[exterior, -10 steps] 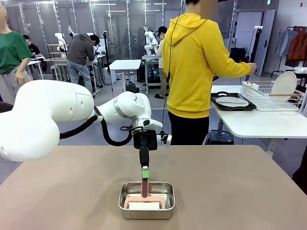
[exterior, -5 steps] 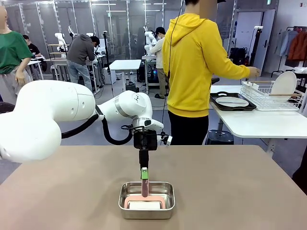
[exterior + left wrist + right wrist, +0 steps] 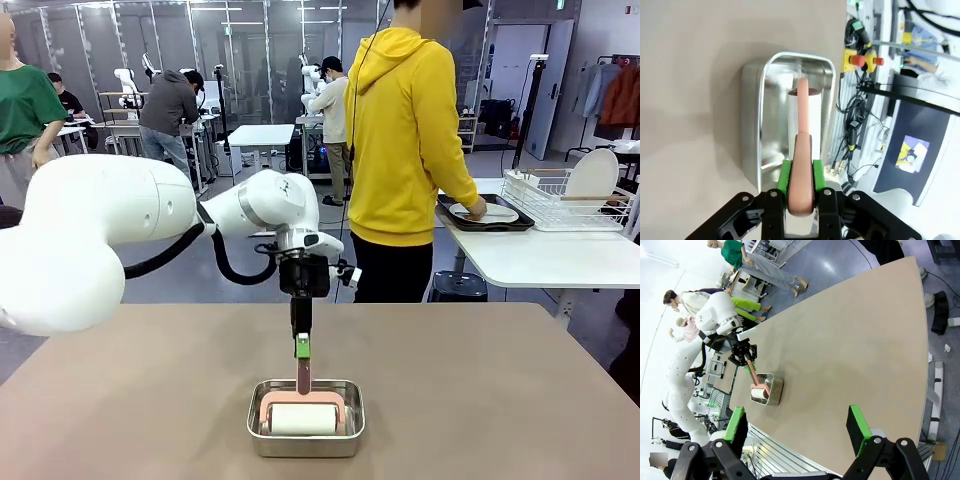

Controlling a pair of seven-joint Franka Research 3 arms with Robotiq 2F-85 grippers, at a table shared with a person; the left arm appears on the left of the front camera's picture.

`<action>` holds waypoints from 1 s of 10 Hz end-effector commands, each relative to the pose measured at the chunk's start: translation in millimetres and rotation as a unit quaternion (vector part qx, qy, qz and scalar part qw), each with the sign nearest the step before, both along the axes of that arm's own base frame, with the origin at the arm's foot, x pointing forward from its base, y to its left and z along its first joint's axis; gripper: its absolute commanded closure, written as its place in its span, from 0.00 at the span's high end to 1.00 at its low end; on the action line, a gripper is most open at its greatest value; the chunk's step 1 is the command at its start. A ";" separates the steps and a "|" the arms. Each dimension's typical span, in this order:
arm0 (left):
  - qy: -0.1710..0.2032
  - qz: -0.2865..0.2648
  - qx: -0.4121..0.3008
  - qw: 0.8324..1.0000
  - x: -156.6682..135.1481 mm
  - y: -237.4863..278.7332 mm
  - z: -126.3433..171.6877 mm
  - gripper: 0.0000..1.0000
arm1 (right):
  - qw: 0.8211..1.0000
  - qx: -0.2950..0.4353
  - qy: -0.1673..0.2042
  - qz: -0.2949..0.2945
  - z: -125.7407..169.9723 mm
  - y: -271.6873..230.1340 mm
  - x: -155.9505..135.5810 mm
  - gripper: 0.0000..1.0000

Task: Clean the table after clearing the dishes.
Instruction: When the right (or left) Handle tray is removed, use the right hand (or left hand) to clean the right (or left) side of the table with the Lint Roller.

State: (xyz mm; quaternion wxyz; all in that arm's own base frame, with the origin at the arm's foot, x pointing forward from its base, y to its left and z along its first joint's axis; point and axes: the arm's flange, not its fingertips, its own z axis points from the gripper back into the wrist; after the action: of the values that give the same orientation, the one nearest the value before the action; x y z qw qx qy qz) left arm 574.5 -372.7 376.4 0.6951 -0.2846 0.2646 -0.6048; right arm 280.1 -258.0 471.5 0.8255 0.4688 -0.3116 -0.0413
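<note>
On the taupe table [image 3: 480, 380] stands a shiny steel pan [image 3: 260, 442]. My left gripper [image 3: 302, 350] hangs over it, shut on the pink handle [image 3: 303, 378] of a roller whose white roll [image 3: 303, 419] sits at the pan's rim height. The left wrist view has the gripper [image 3: 800, 186] clamping the handle [image 3: 803, 130], with the roll [image 3: 813, 120] over the pan [image 3: 752, 125]. My right gripper [image 3: 796, 425] is open and holds nothing, high over the table [image 3: 850, 355]. A white plate on a dark tray [image 3: 470, 224] lies on the white side table.
A person in a yellow hoodie [image 3: 405, 150] stands at the far edge, turned to the white side table [image 3: 540, 260], one hand on the tray's plate. A wire dish rack [image 3: 560, 200] with a plate stands there. From the right wrist, the pan [image 3: 772, 390] looks far off.
The roller has risen in the pan, so its white roll now stands higher and shows fully. The person's hand moved from the dish rack to the plate on the tray.
</note>
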 end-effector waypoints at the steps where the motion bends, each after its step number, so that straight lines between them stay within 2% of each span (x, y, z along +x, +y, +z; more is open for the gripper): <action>1: -0.028 0.071 0.106 0.991 -20.1 16.4 50.8 0.10 | 1.000 0.001 -0.010 0.002 0.1 1.5 -1.0 1.00; 3: -0.058 0.155 0.109 0.980 -44.3 42.9 89.9 0.10 | 1.000 0.001 -0.010 0.002 0.1 1.5 -1.0 1.00; 4: -0.063 0.214 0.113 0.968 -56.1 64.4 105.8 0.10 | 1.000 0.001 -0.010 0.002 0.1 1.5 -1.0 1.00; 7: -0.120 0.396 0.141 0.900 -97.9 147.7 137.3 0.10 | 1.000 0.001 -0.010 0.002 0.1 1.5 -1.0 1.00; 8: -0.135 0.451 0.115 0.875 -114.3 177.5 143.8 0.10 | 1.000 0.001 -0.010 0.002 0.1 1.5 -1.0 1.00; 10: -0.148 0.513 0.064 0.844 -138.6 227.9 135.8 0.10 | 1.000 0.001 -0.010 0.002 0.1 1.5 -1.0 1.00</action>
State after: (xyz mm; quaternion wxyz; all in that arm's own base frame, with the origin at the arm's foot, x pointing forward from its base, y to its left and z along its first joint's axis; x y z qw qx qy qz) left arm 470.2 -157.2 532.1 0.9536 -0.2253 0.0616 -0.1898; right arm 279.6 -258.3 471.4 0.8251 0.4691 -0.3121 -0.0418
